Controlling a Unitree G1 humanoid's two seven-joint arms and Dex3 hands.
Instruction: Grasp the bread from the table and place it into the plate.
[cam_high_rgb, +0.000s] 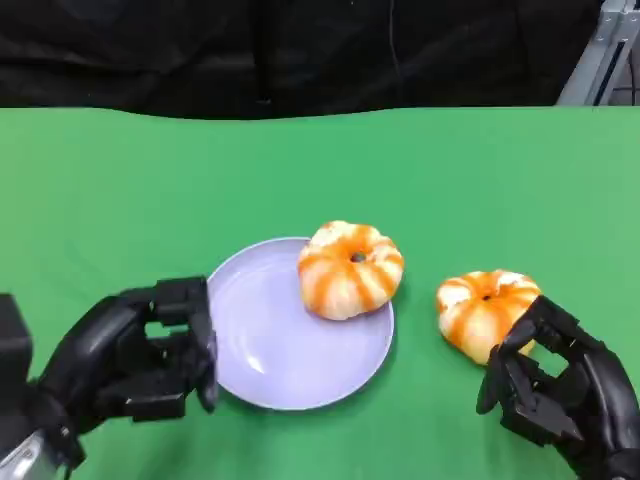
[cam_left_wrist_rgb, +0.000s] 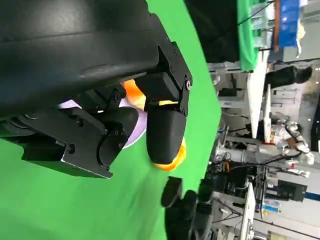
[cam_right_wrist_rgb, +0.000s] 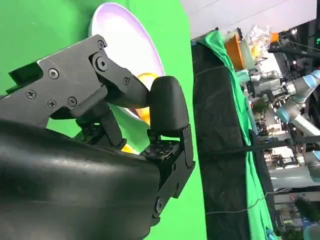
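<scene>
A round orange-and-white bread lies on the far right part of the lilac plate. A second bread of the same kind sits on the green table to the plate's right. My right hand hovers at this bread's near side with its fingers closed, holding nothing. My left hand is beside the plate's left rim, fingers mostly closed and empty. In the left wrist view the left hand's fingers cover part of the plate. In the right wrist view the plate lies beyond the right hand's fingers.
The green table runs back to a black curtain. A metal frame stands at the far right corner. Benches and equipment stand beyond the table's edge in the left wrist view.
</scene>
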